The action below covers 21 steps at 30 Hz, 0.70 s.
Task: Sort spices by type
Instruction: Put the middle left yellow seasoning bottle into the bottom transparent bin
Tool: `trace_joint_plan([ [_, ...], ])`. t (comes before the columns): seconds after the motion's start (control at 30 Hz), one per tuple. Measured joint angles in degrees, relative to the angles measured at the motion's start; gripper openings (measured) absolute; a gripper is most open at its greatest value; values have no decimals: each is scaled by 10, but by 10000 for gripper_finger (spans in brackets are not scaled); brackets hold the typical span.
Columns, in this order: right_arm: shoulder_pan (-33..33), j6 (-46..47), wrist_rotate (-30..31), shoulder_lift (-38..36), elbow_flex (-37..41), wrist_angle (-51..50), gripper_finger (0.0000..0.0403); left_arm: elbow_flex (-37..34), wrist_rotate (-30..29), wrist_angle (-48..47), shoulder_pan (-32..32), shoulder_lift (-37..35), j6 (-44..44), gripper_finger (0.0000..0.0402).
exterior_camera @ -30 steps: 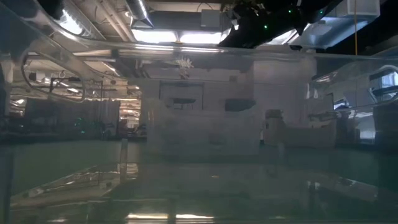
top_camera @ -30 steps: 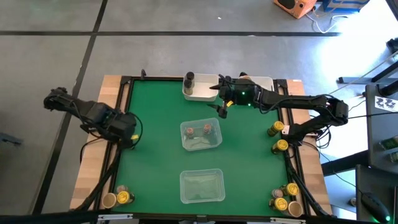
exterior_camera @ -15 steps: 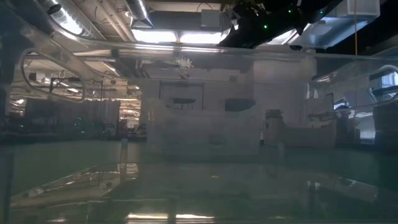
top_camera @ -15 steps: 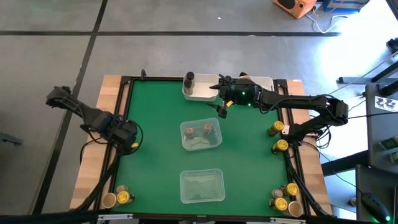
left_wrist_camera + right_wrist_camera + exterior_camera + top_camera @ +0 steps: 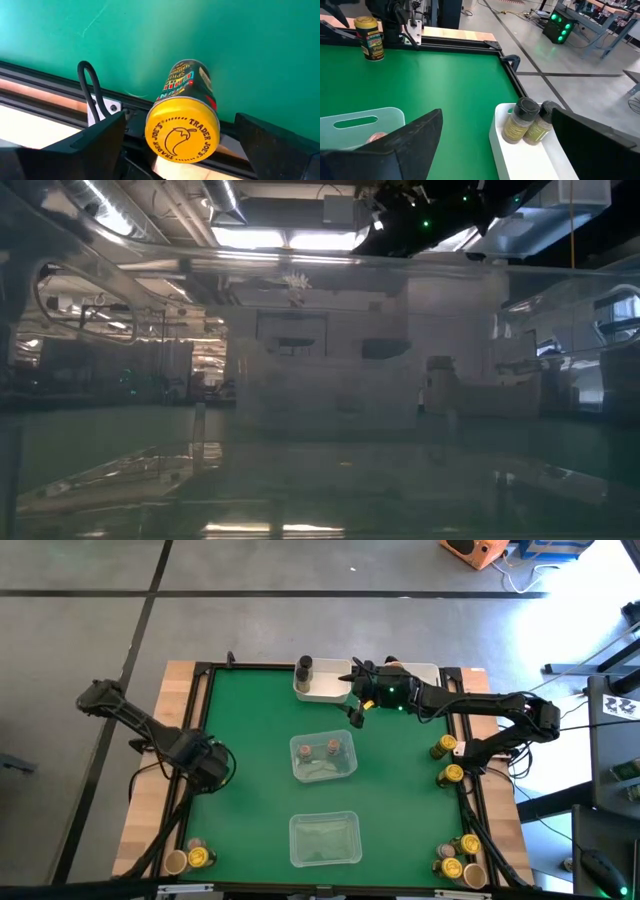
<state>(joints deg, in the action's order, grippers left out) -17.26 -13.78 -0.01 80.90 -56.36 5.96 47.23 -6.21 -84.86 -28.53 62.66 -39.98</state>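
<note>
A yellow-lidded spice jar (image 5: 182, 132) stands upright on the green mat by the table's left edge. My left gripper (image 5: 208, 764) is above it, pointing down and open. One finger (image 5: 102, 137) stands on each side of the lid without touching it. My right gripper (image 5: 354, 716) hangs open over the far middle of the mat, next to a white bin (image 5: 530, 150) holding two dark grey-lidded jars (image 5: 520, 120). Two reddish-brown-topped jars (image 5: 320, 748) sit in the middle clear tray (image 5: 345, 768).
A second clear tray (image 5: 324, 839) lies near the front edge. More jars stand at the right edge (image 5: 449, 760), the near right corner (image 5: 458, 860) and the near left corner (image 5: 190, 857). A black frame rail (image 5: 60, 82) and a cable loop (image 5: 92, 85) run beside the yellow-lidded jar.
My left gripper has come down and moved toward the table's near edge, over the yellow-lidded jar, rolling somewhat as it went. The jar has stayed where it was. My right arm has kept still.
</note>
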Motion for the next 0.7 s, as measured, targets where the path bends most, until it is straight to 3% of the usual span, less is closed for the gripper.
trace_joint_plan([
  [0.43,0,0,0,0,0,0,372,-13,11,30,0,90,65,354],
  [0.7,0,0,0,0,0,0,372,-18,12,29,0,110,93,308],
])
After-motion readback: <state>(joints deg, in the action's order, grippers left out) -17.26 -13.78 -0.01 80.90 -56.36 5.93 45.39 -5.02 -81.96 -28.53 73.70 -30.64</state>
